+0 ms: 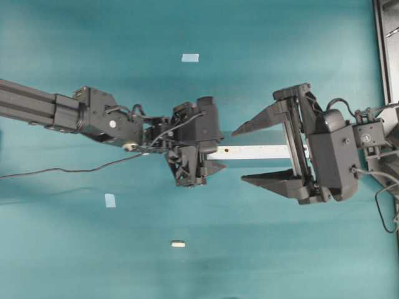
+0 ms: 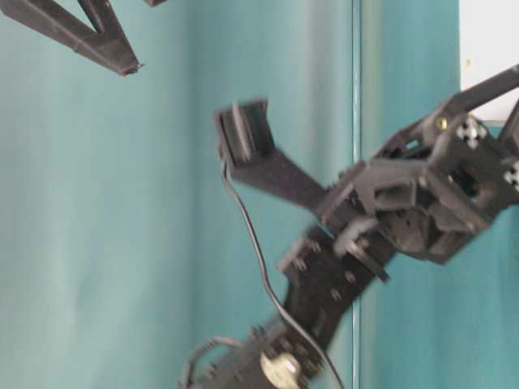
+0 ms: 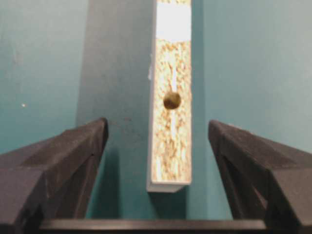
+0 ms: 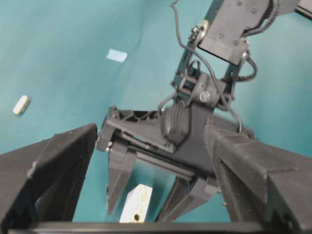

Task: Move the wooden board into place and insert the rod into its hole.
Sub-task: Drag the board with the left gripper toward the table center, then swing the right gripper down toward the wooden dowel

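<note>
Left tool (image 1: 215,163): one, jaws spread wide, gripping nothing; its two fingers (image 3: 63,161) stand on either side of the near end of the wooden board (image 3: 170,131) without touching it. Right tool (image 1: 262,152): one, jaws fully apart, empty; it faces the left tool across the middle of the worktop (image 1: 280,249), its two fingers flanking the board's other end from above.

Wooden board: one, pale, long and narrow, lying flat on the teal worktop between the two tools. One dark hole (image 3: 171,100) shows near the end by the left tool; the far end is hidden beneath the right tool.

Rod (image 1: 178,244): one, short and cream-white, lying on the worktop well apart from the board and both tools.

Light-blue tape patches: two (image 1: 190,58) (image 1: 110,200).

No readable writing or brand marks visible.
</note>
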Robot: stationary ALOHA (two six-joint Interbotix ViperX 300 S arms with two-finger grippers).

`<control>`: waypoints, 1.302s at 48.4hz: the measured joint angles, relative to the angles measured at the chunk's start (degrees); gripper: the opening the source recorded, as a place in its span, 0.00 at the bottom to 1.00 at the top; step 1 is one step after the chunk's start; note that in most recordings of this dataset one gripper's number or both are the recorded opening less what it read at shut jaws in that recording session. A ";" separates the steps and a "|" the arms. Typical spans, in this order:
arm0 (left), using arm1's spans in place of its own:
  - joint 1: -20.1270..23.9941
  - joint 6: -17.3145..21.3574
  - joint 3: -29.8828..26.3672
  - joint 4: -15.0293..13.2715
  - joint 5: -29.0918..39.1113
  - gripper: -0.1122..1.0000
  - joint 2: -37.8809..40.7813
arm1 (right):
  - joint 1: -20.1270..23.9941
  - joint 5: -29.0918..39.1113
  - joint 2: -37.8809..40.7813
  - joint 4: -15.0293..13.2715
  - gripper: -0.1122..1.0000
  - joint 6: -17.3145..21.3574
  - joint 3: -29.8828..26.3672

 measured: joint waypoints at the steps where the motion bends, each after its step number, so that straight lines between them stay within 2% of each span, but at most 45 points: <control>1: 0.00 0.09 0.44 0.00 -0.88 0.83 -0.09 | 0.00 0.09 0.00 0.26 0.97 0.09 0.00; 9: 0.00 0.62 1.76 0.00 -5.10 0.83 0.18 | 0.44 2.99 0.79 1.14 0.97 1.49 -0.09; 17: 0.00 2.29 1.76 0.00 -6.59 0.83 1.76 | 1.58 8.79 3.08 1.23 0.97 2.02 -2.99; 24: 0.00 2.72 1.85 0.00 -7.82 0.83 2.37 | 2.90 16.96 7.47 2.90 0.97 2.90 -7.73; 37: 0.00 3.87 2.11 0.00 -8.96 0.83 2.37 | 3.87 32.26 21.36 10.55 0.97 10.81 -20.83; 44: 0.00 4.39 2.37 0.00 -9.32 0.82 2.37 | 3.96 39.20 28.92 13.45 0.97 12.39 -28.21; 53: 0.00 4.39 2.55 0.00 -9.67 0.82 2.37 | 4.66 45.18 36.91 15.03 0.95 12.66 -36.04; 63: 0.00 4.48 2.99 0.00 -9.76 0.82 2.37 | 6.33 44.38 41.75 15.03 0.95 13.27 -40.17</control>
